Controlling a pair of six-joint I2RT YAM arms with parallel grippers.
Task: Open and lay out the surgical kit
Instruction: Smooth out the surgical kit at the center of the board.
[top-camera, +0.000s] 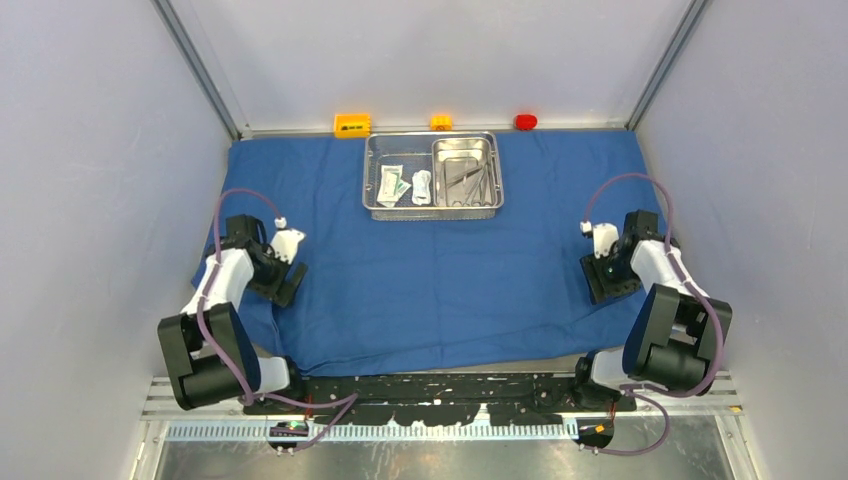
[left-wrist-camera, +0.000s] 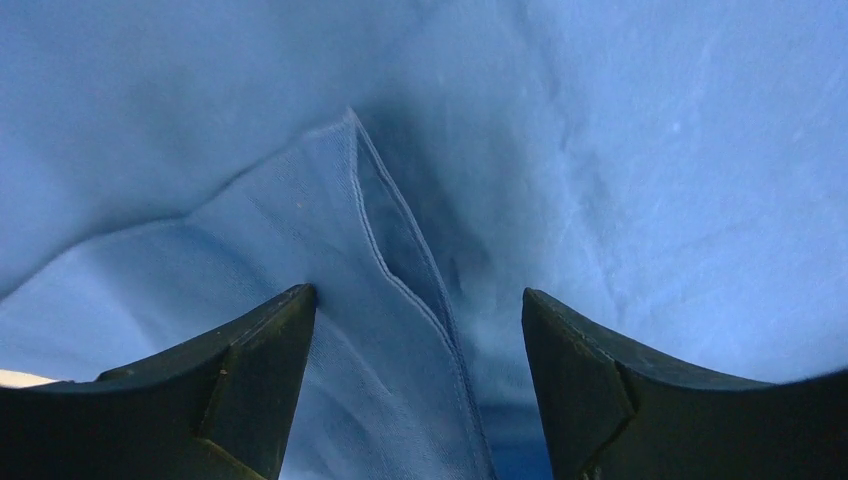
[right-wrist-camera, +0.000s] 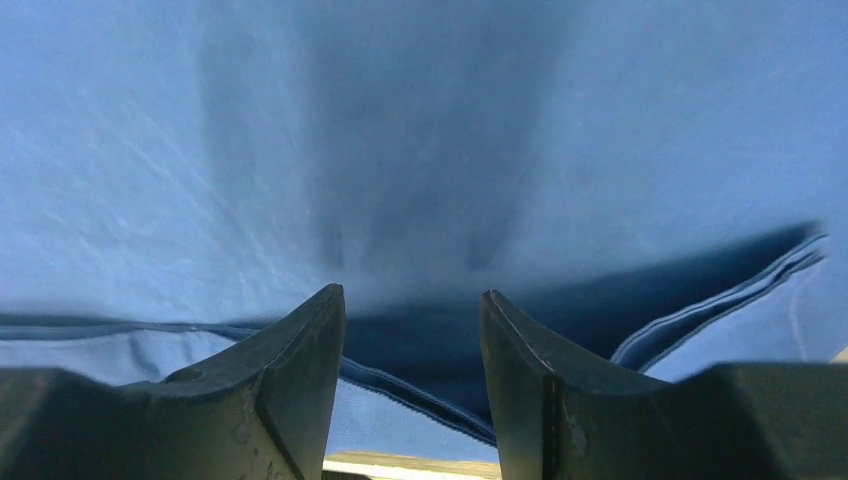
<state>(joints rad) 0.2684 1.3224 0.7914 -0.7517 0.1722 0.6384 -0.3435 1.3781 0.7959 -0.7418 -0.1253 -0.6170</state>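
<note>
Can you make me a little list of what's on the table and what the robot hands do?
cloth: blue cloth, spread out
tray: mesh tray, at the cloth's far side
in tray: steel pan on the right, packets on the left
left gripper: open around a cloth fold
right gripper: open, above the cloth's edge
behind: three small blocks
</note>
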